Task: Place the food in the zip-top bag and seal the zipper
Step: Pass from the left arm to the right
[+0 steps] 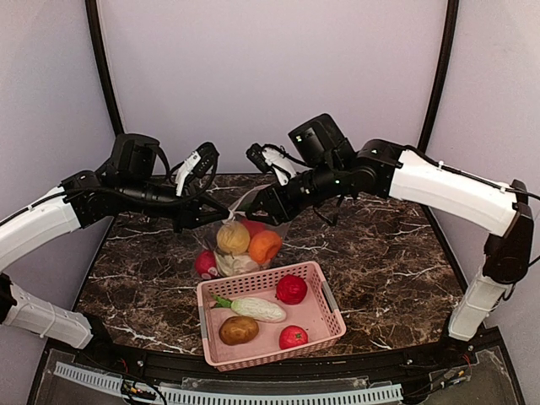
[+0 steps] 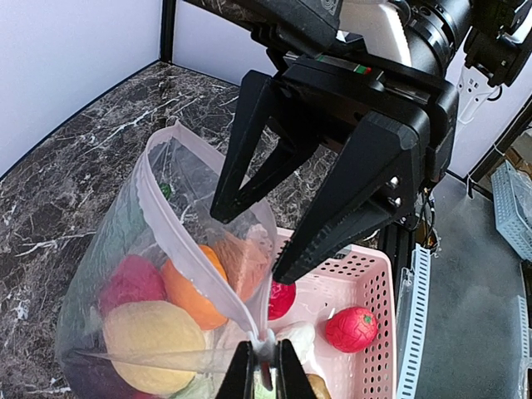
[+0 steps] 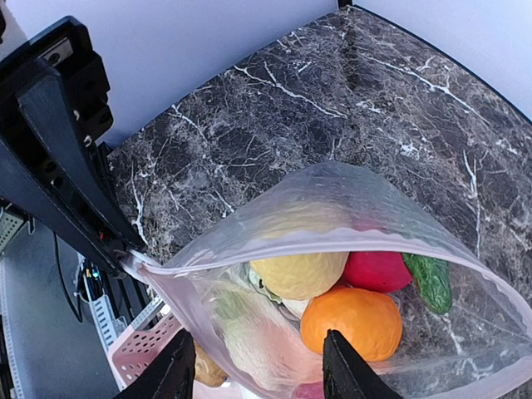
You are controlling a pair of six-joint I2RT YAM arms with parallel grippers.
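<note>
The zip-top bag [image 1: 242, 221] stands upright on the marble with its mouth open. My left gripper [image 2: 266, 366] is shut on one end of the zipper [image 2: 179, 241]. Through the clear plastic show a yellow ball [image 3: 299, 270], an orange ball [image 3: 353, 320], a red ball [image 3: 378, 270], a green cucumber [image 3: 428, 283] and pale cabbage [image 3: 249, 332]. My right gripper [image 3: 259, 366] hangs open over the mouth, one finger [image 2: 241, 166] above the opening and the other near the rim. Whether it touches the plastic I cannot tell.
A pink slatted basket [image 1: 329, 308] sits at the near edge, right in front of the bag. It holds two red balls [image 1: 291, 288] [image 1: 293, 337], a brown potato [image 1: 239, 330] and a white-green vegetable [image 1: 253, 308]. Grey walls close in the table.
</note>
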